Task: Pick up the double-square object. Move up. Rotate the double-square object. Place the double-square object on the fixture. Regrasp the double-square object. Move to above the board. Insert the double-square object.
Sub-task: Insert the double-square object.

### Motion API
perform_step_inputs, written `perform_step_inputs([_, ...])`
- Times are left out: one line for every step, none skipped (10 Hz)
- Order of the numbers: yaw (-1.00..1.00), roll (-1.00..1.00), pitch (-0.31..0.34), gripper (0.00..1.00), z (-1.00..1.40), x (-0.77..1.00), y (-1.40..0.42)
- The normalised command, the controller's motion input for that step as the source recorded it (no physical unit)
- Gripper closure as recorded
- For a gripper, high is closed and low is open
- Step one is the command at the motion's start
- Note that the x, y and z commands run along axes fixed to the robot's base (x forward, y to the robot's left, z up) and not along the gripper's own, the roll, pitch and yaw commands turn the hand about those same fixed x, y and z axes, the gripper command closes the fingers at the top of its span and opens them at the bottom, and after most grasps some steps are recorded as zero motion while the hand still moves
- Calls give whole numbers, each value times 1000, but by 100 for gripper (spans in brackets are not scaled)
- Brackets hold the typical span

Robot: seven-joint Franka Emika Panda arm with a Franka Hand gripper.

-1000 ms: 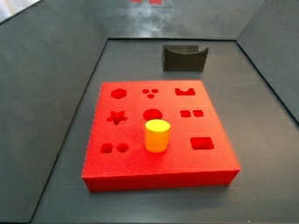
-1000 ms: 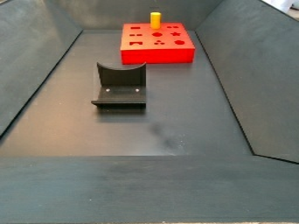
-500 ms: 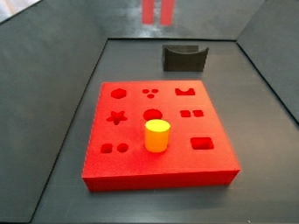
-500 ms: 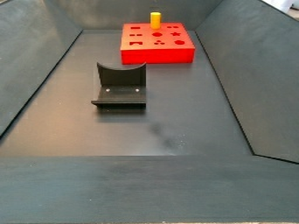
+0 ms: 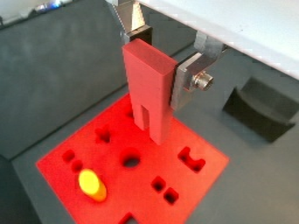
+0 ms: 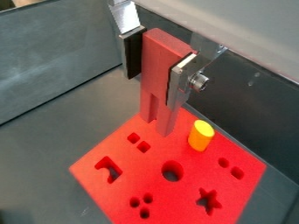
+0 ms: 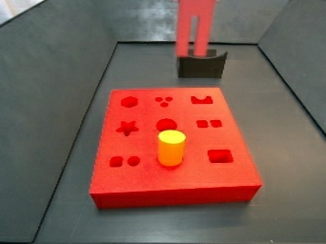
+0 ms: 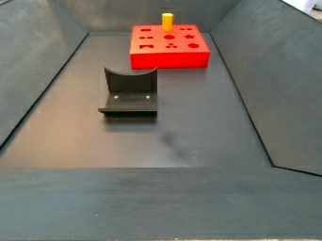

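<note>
Clearly the hand is closed on the small red elongated block, the double-square object, its flat silver finger plates pressed against the block's two narrow sides in both wrist views. The block hangs upright, its long axis pointing down, and its lower end shows a slot that splits it into two legs. It is held in the air above the large flat red slab with shaped cut-outs, the board, without touching it.

In a side view the block comes down from the top edge of the frame, above the far part of the board and in front of the small dark blocky holder with a notch on top, the fixture; the hand itself is out of frame there. A yellow-orange cylinder stands upright in a hole near the middle of the board.

From the opposite side, the fixture stands on the dark surface well apart from the board, with the cylinder upright on it; neither hand nor block shows there.
</note>
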Motion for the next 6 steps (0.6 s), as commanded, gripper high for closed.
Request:
perform_step_inputs([0, 0, -120, 100, -520, 923, -286])
perform_step_inputs([6, -6, -104, 100, -491, 960, -206])
perform_step_inputs([40, -46, -91, 100, -494, 969, -86])
perform_step_inputs([100, -101, -61, 100, -489, 986, 0])
perform_step_inputs([143, -90, -51, 100, -520, 934, 54])
perform_step_inputs([146, 47, -26, 100, -729, 674, -23])
